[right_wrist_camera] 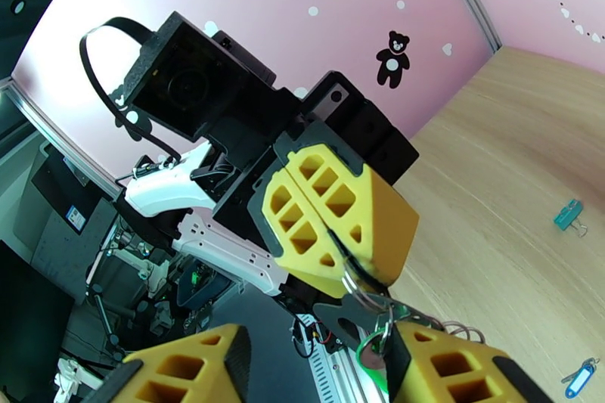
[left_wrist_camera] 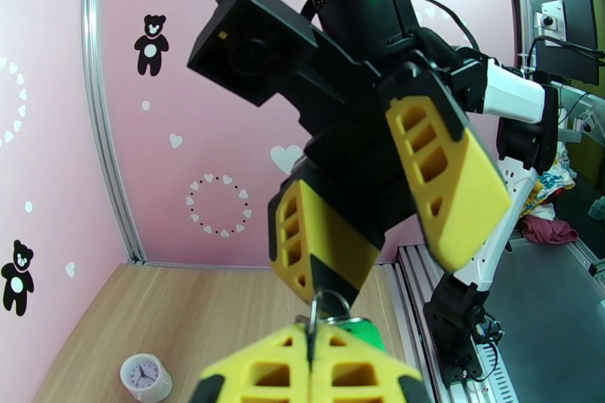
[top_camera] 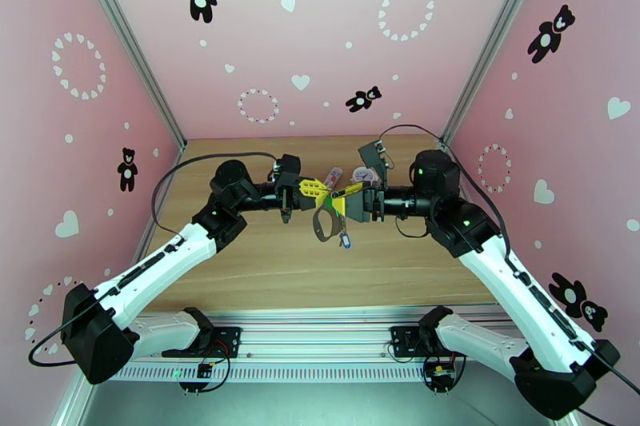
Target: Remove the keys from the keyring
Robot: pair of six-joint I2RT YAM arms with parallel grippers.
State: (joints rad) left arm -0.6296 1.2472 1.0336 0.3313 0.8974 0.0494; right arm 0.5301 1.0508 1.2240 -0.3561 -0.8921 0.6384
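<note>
Two keys (right_wrist_camera: pixel 581 380), one keyring (top_camera: pixel 324 221), one clock (left_wrist_camera: pixel 144 376)

Bright, even light from above. Top view: the wall (top_camera: pixel 320 20) washes pale toward the upper middle, the arms (top_camera: pixel 156 272) throw faint soft shadows on the table (top_camera: pixel 264 276), and the posts (top_camera: pixel 123 28) bow at the left and right edges. Left wrist view: the left fingers (left_wrist_camera: pixel 265 374) at the bottom edge are soft. Right wrist view: the left side is dim; the right fingers (right_wrist_camera: pixel 454 374) at the bottom blur.
</note>
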